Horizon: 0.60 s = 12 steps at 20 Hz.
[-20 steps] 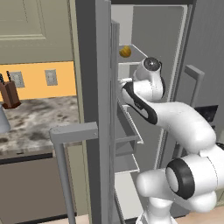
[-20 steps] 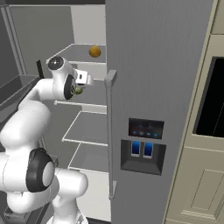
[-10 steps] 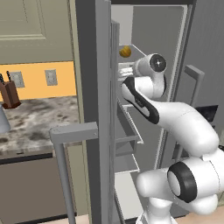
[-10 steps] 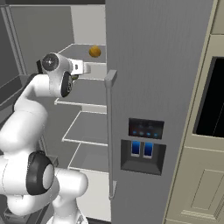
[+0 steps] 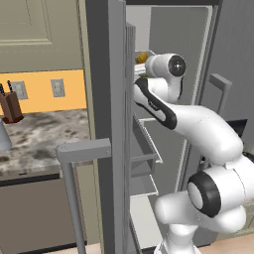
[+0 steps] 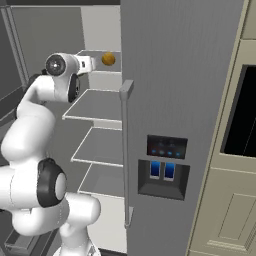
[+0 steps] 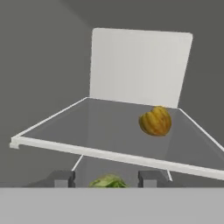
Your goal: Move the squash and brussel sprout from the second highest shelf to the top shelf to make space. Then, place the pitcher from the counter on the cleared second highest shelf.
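The white arm has been rising, carrying the hand (image 7: 105, 179) from the second highest shelf up to the thin flat pale-grey top shelf (image 7: 65, 127). At the lower centre of the hand view, the fingers are clamping the small light-green brussel sprout (image 7: 108, 181), presumably for setting down. Right of centre, the roundish yellow-orange ribbed squash (image 7: 155, 121) is already sitting on that shelf.
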Tool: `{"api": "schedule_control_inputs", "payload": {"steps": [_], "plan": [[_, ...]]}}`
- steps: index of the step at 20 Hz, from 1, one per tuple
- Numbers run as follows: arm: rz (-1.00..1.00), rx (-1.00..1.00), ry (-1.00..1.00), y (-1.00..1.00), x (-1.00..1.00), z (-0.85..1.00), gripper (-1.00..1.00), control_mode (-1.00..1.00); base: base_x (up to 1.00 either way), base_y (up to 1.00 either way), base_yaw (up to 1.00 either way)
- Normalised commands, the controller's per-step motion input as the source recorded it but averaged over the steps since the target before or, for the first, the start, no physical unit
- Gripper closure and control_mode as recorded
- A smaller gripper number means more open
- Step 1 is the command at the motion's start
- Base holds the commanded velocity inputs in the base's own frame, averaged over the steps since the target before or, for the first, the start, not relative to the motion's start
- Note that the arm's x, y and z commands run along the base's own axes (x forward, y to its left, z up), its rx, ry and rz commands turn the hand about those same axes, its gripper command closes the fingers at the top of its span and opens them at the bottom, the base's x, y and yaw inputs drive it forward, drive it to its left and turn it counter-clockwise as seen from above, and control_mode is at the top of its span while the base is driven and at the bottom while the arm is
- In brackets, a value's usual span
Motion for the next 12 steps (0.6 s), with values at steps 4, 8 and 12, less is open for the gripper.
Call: {"api": "schedule_control_inputs", "payload": {"steps": [4, 8, 12], "plan": [[0.00, 0.00, 0.00, 0.12, 0.51, 0.28, 1.00, -1.00, 0.00, 0.00, 0.00], [0.00, 0.00, 0.00, 0.22, 0.64, 0.02, 1.00, -1.00, 0.00, 0.00, 0.00], [0.00, 0.00, 0.00, 0.27, 0.59, -0.04, 1.00, -1.00, 0.00, 0.00, 0.00]]}}
